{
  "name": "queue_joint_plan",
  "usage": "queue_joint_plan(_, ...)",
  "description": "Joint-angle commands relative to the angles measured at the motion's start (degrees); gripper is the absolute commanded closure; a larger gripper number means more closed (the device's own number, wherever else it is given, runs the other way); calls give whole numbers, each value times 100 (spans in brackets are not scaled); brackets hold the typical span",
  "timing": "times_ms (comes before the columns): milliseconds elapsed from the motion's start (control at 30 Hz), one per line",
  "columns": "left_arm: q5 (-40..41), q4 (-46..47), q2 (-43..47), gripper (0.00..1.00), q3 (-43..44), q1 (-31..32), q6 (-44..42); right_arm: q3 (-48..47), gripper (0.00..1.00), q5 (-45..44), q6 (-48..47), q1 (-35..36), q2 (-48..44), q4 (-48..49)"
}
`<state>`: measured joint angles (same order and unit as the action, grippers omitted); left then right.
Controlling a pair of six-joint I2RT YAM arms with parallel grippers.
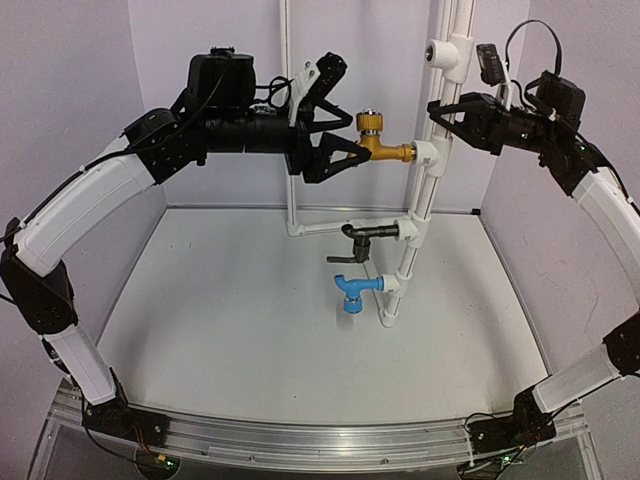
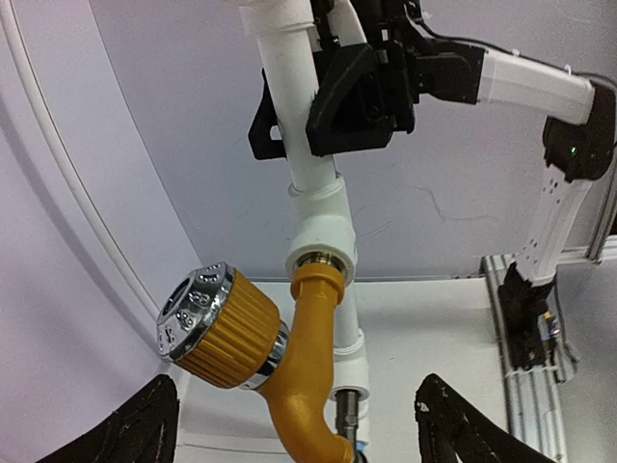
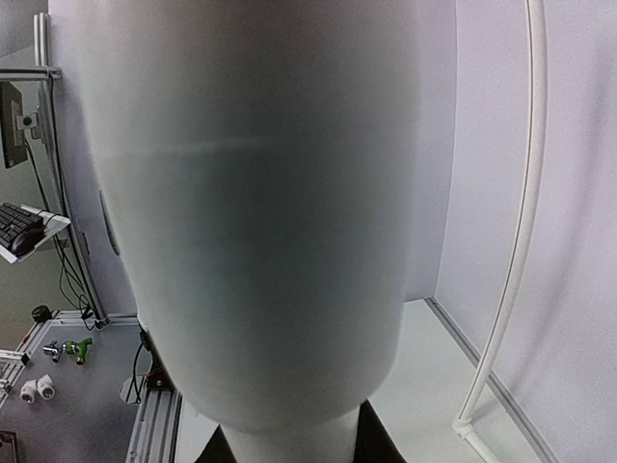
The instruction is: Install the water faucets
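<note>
— Is any writing to be read?

— Embossed marks are seen on the silver cap (image 2: 188, 309) of the brass-gold faucet (image 1: 381, 141), but they are too small to be read.

— Where are the faucets found?

— The brass-gold faucet is seated by its stem in a white fitting (image 1: 425, 153) on the white pipe (image 1: 420, 205). The black faucet (image 1: 362, 235) is fitted lower on the same pipe, and the blue faucet (image 1: 354, 296) lowest, above the bench (image 1: 240, 310).

— How are the jaws set?

— The jaws of the left gripper (image 1: 350, 108) are spread on either side of the brass-gold faucet, and no contact is seen. The jaws of the right gripper (image 1: 445, 118) are pinched on the white pipe above it.

— What is hidden?

— The right wrist view is almost filled by the blurred pipe, and the fingers (image 3: 378, 446) are cut off at the bottom edge. In the left wrist view the brass-gold spout is cut off below.
</note>
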<state>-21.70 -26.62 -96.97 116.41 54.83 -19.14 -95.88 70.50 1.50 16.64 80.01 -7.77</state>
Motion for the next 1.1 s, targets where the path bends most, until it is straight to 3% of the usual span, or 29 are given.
queue_joint_plan(0, -446, -216, -243, 15, 443, -145, 1685, 153, 100, 183, 684, 2, 144, -1130)
queue_joint_plan(167, -712, -470, -680, 15, 923, -172, 2286, 123, 100, 179, 699, 1, 157, -1130)
queue_joint_plan(433, -946, -322, -1306, 21, 1810, -140, 2228, 149, 100, 199, 749, 0, 148, -1121)
queue_joint_plan(567, -1203, 125, -1143, 29, 1477, 68, 1213, 177, 100, 201, 773, 1, 126, -1120)
queue_joint_plan(767, -1182, 1066, -452, 34, 119, 279, -380, 192, 100, 195, 796, 2, 91, -1121)
queue_joint_plan(900, -990, 889, -299, 37, 71, 345, -1325, 201, 100, 182, 847, 2, 100, -1121)
queue_joint_plan(1067, -591, 669, -269, 33, 198, 495, -2050, 188, 100, 166, 914, 1, 163, -1113)
